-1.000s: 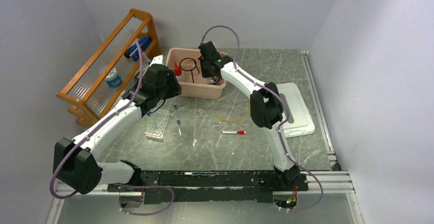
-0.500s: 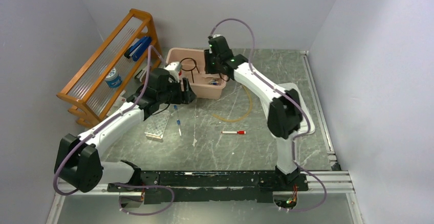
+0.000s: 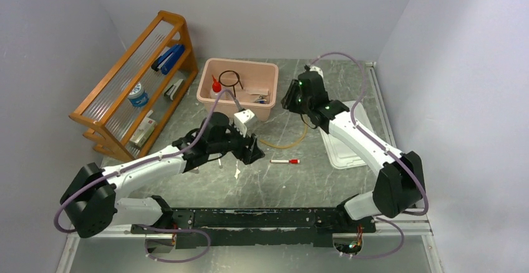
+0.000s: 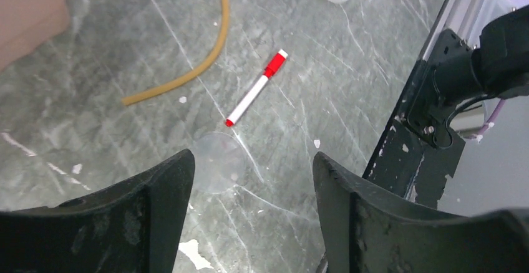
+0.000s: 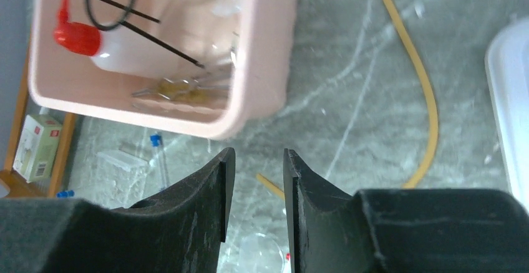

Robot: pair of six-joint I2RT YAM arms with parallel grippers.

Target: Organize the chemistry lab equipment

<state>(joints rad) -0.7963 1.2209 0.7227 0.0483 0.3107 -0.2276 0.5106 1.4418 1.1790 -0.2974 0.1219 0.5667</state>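
Observation:
The pink tub (image 3: 206, 95) holds the clear red-capped squeeze bottle (image 5: 134, 53) and the black wire ring (image 5: 112, 2). My left gripper (image 4: 252, 161) is open and empty above the table, over a clear round glass dish (image 4: 218, 161), with a red-capped marker (image 4: 256, 89) and the amber tubing (image 4: 199, 67) just beyond. My right gripper (image 5: 257, 154) is slightly open and empty, hovering right of the tub's front corner (image 3: 288, 101). A blue-capped tube (image 5: 159, 161) and the clear tube rack (image 5: 118, 173) lie on the table below the tub.
The wooden slatted rack (image 3: 134, 67) stands at the far left with small items on its shelves. A white tray (image 3: 359, 142) lies at the right under my right arm. The black base rail (image 4: 430, 111) runs along the near edge.
My left arm has swung from beside the tub down to the table's middle near the marker. My right gripper has pulled out of the tub and moved to its right.

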